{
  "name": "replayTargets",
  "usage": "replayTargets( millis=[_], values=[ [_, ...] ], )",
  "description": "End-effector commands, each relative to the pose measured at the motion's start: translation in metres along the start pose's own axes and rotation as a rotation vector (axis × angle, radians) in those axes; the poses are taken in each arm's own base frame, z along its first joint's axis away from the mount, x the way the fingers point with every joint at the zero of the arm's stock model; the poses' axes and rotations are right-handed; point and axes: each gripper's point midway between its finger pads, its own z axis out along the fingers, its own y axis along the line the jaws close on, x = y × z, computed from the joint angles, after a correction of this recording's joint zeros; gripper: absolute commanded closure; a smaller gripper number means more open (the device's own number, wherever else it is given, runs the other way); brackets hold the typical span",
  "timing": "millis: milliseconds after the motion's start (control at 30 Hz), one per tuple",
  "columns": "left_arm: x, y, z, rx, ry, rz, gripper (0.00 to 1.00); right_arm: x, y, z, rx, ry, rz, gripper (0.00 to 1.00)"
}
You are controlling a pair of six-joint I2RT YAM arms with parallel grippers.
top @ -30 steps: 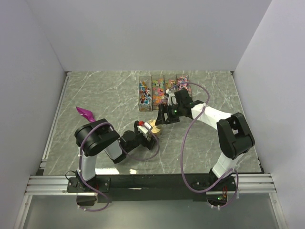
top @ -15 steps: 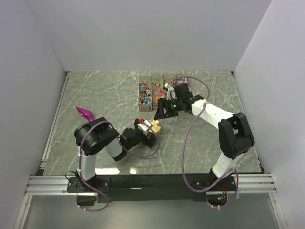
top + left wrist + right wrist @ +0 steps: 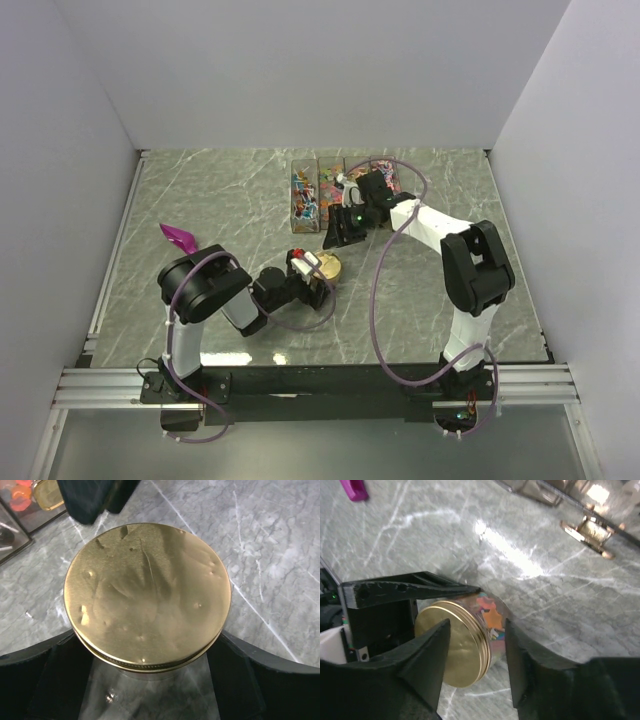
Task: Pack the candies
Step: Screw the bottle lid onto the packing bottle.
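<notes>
Marble table (image 3: 200, 200), candies (image 3: 488, 611) in jar (image 3: 496, 630), upright, gold lid (image 3: 147, 592) upward

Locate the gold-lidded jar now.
Top view, mid-table: the gold-lidded jar sits between the fingers of the left hand, just robot-side of the candy boxes.

Candies (image 3: 303, 196): tiny wrapped sweets in mixed colours, piled in clear boxes (image 3: 318, 186) at the table's (image 3: 200, 200) far side. Some also sit inside the glass jar (image 3: 496, 611), gold lid (image 3: 147, 592) on.
</notes>
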Motion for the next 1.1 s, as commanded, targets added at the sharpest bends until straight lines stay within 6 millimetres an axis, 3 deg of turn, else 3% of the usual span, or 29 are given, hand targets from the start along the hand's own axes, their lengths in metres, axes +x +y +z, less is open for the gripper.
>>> replayTargets(
  millis=[0,333,1067],
  values=[
    [-0.125,-0.016,-0.008,0.08,-0.511,0.03,0.15,-0.01,0.01,0.0,-0.035,-0.004,-0.039,0.49],
    [-0.12,-0.018,-0.007,0.094,-0.496,0.024,0.32,-0.003,0.004,0.0,-0.005,0.001,-0.054,0.59],
    [-0.111,-0.006,-0.001,0.031,-0.439,-0.016,0.41,0.025,0.0,-0.014,0.058,0.008,-0.066,0.69]
  ],
)
